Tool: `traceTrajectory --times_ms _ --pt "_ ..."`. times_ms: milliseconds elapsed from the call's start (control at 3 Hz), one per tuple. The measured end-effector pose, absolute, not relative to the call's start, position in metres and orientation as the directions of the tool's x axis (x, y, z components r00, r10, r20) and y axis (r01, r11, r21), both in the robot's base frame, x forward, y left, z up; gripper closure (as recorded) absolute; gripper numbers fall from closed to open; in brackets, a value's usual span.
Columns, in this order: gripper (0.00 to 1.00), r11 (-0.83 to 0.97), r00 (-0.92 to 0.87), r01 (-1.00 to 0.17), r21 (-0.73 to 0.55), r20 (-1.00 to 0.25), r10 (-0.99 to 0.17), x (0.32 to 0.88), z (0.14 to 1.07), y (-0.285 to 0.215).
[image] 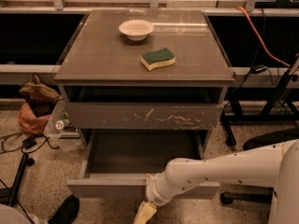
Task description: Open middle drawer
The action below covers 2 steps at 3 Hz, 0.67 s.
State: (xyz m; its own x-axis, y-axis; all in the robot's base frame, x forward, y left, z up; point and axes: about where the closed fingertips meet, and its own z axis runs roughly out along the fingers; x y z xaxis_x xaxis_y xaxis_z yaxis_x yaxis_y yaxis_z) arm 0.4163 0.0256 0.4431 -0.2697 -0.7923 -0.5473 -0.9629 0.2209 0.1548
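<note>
The grey-brown cabinet (93,59) stands in the middle of the camera view. Its scratched drawer front (145,116) is closed. Below it, the middle drawer (107,188), with a plain front, is pulled well out toward me and shows a dark, empty inside. My white arm (219,169) reaches in from the right across that front. My gripper (145,213), with cream fingers, hangs just below the drawer's front edge at the bottom of the view.
A white bowl (136,29) and a green-and-yellow sponge (158,59) lie on the cabinet top. Bags (35,107) and a clear bin (60,127) stand on the floor at left, with cables (18,146) nearby. Black stands (275,101) and an orange cable (261,38) are at right.
</note>
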Motion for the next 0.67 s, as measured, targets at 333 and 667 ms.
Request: traceTrajectory --times_ms 333,667 --pt "0.00 0.221 -0.270 -0.963 0.155 -0.547 -0.792 0.416 0.443 0.026" --pt "0.00 0.240 -0.278 -0.960 0.142 -0.562 -0.779 0.423 0.458 0.012"
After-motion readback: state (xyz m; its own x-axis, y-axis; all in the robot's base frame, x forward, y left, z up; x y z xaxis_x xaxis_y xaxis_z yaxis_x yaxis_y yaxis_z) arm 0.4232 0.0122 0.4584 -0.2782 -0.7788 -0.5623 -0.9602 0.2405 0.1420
